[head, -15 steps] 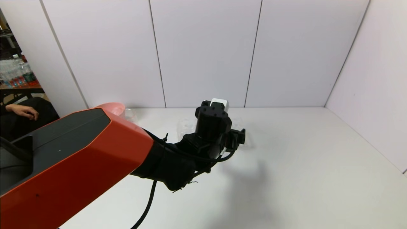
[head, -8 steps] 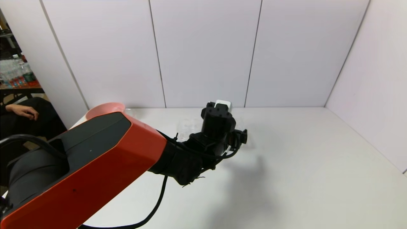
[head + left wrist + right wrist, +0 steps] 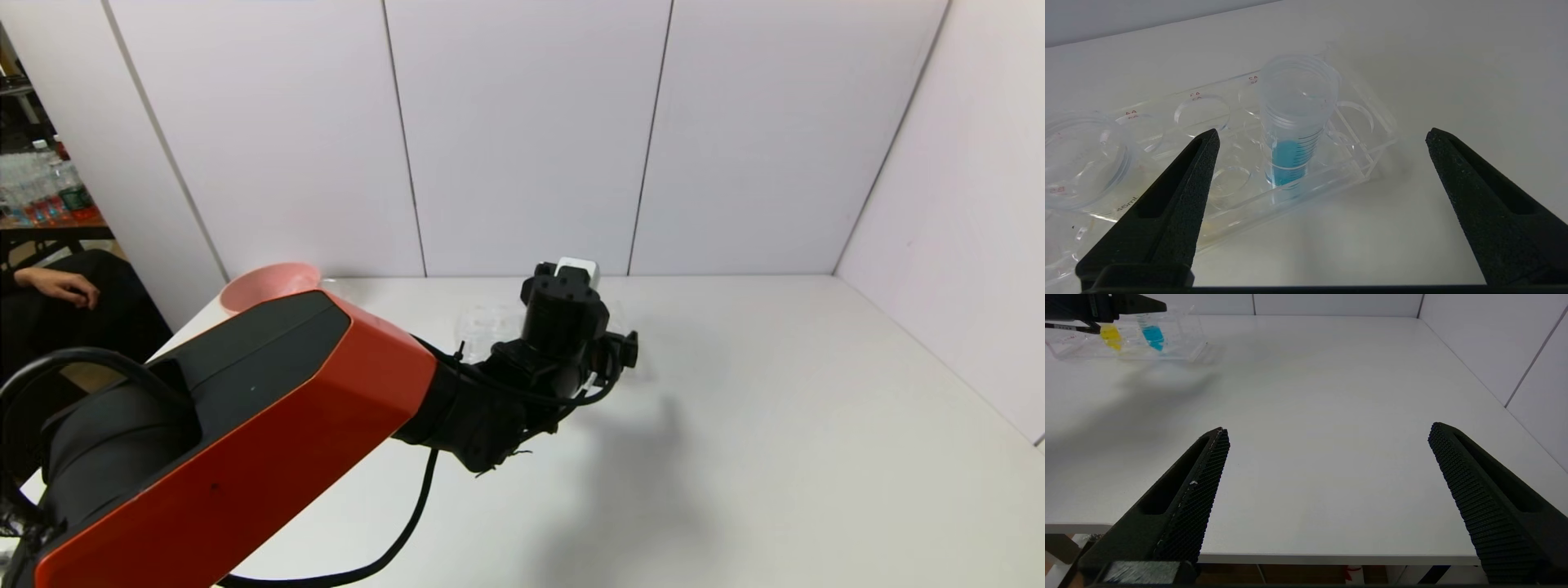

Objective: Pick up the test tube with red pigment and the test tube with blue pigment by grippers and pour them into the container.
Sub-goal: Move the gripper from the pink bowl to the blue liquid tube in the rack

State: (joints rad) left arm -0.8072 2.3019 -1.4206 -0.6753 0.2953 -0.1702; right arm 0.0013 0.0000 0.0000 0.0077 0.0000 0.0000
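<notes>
I've eased the left gripper to the right over the rack, fingers wide apart, framing the blue tube; right gripper parked, open.

Table: a white tabletop fills the near and middle ground, matte, with soft shadows on it.
Far wall: pale panels split by thin dark vertical seams, meeting the table's far edge.
Right wall: the same pale panelling, running along the table's right edge.
Far left: past the panels' end, a wooden table crowded with bottles, in dimmer light.
Light: even and diffuse.
</notes>
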